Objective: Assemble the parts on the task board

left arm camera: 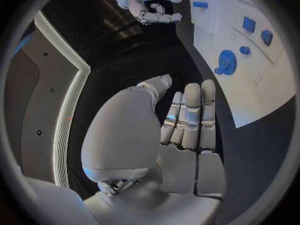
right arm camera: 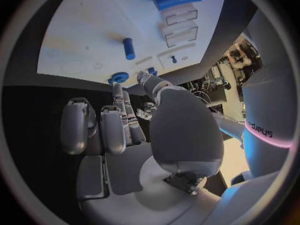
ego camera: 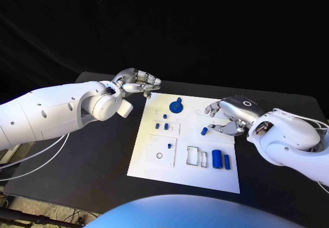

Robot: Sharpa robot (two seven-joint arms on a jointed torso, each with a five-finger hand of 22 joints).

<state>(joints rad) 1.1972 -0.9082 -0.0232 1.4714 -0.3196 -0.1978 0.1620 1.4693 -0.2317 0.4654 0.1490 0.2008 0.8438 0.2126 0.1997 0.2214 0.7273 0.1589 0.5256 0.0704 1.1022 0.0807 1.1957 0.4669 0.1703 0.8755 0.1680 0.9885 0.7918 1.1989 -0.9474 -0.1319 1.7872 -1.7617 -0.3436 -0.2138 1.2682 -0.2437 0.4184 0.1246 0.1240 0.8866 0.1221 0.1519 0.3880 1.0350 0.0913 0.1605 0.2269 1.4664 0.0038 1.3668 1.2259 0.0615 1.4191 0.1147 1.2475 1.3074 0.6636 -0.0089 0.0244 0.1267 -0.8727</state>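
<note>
The white task board (ego camera: 184, 164) lies mid-table. On it are a blue gear (ego camera: 176, 106), small blue pieces (ego camera: 161, 126), a short blue peg (ego camera: 204, 131), and a blue cylinder (ego camera: 217, 159) beside a thin blue bar (ego camera: 227, 162). My right hand (ego camera: 227, 117) hovers over the board's right side, fingers apart and empty, its thumb just right of the peg. The right wrist view shows that peg (right arm camera: 129, 48) lying free beyond the fingers (right arm camera: 119, 127). My left hand (ego camera: 137, 81) hangs off the board's far left corner holding nothing. In the left wrist view its fingers (left arm camera: 190, 117) are straight, with the gear (left arm camera: 226, 63) beyond them.
Empty cut-outs (ego camera: 197, 156) and a raised plate with a ring hole (ego camera: 161, 151) sit on the near half of the board. The black table (ego camera: 96, 156) stretches around the board on all sides, with a bare strip along its left.
</note>
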